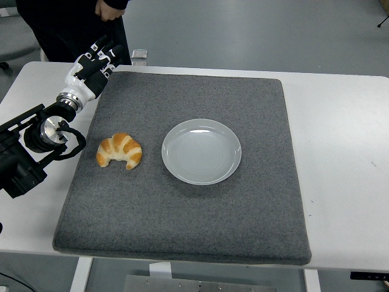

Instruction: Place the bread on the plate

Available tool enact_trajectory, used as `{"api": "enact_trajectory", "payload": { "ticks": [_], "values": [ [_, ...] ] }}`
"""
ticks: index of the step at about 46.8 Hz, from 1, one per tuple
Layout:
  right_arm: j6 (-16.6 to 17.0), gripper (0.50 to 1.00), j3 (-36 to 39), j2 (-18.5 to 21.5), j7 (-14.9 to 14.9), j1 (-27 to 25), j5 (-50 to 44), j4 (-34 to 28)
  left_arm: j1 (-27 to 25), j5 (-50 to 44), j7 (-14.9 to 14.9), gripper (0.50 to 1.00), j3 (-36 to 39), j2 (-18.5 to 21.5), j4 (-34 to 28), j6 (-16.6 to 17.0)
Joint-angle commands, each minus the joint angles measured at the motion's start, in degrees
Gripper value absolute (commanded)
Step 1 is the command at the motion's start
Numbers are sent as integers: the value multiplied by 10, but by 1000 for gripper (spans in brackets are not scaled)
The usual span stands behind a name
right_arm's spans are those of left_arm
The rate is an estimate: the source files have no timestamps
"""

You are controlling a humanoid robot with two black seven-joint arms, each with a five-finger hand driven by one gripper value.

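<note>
A golden croissant (119, 151) lies on the left part of the grey mat (188, 219). An empty white plate (201, 151) sits on the mat just right of it, a small gap apart. My left hand (97, 62) is raised over the mat's far left corner, well behind the croissant, with its fingers relaxed and holding nothing. The right arm is out of view.
A person in dark clothes (73, 24) stands at the table's far left, one hand hanging near my left hand. A small grey object (139, 56) lies at the table's far edge. The white table (346, 134) shows bare right of the mat.
</note>
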Motion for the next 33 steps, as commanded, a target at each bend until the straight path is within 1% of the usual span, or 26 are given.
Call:
{"api": "enact_trajectory", "payload": {
  "ticks": [1, 5, 23, 33],
  "values": [
    [0, 930, 0, 0, 0, 0, 0, 0, 1, 0, -1, 996, 0, 0, 0, 0],
    [0, 932, 0, 0, 0, 0, 0, 0, 1, 1, -7, 996, 1, 0, -3, 0],
    [0, 930, 0, 0, 0, 0, 0, 0, -1, 8, -7, 996, 2, 4, -3, -6],
    [0, 932, 0, 0, 0, 0, 0, 0, -5, 106, -7, 996, 1, 6, -3, -7]
  ]
}}
